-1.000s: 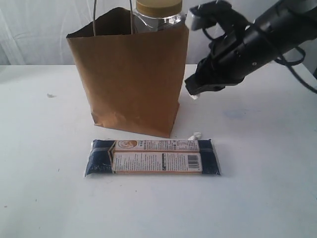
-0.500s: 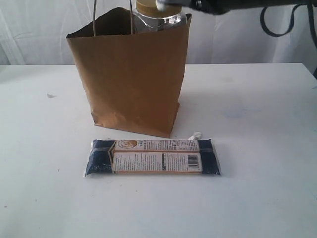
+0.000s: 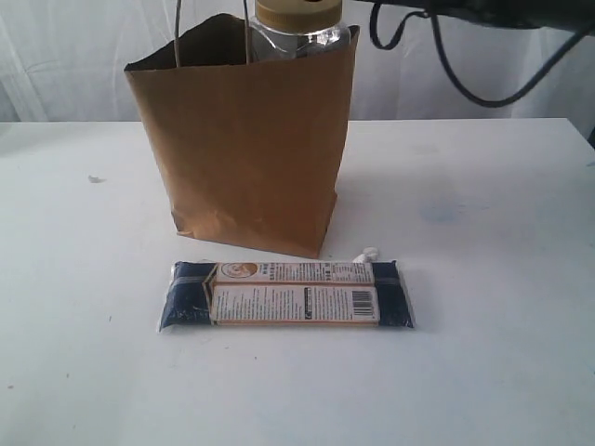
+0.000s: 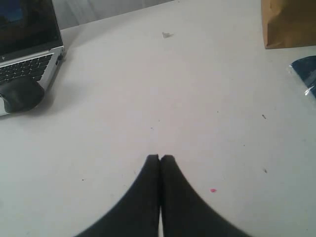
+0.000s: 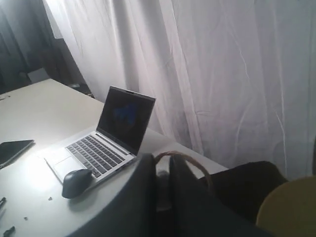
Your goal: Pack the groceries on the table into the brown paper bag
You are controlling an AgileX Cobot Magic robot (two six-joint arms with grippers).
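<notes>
Brown paper bag point(image 3: 246, 149) has its handle point(image 5: 190, 160) just beside the right pincer point(image 5: 163, 173), tips nearly together.

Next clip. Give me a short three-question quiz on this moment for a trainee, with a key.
1. What sticks out of the top of the brown paper bag? A) a dark can B) a clear jar with a mustard-yellow lid C) a white carton
2. True or false: the left pincer stands wide open over the table.
3. Name the grocery lying on the table, outside the bag.
Key: 1 B. 2 False, it is shut. 3 The long navy-orange packet.
</notes>
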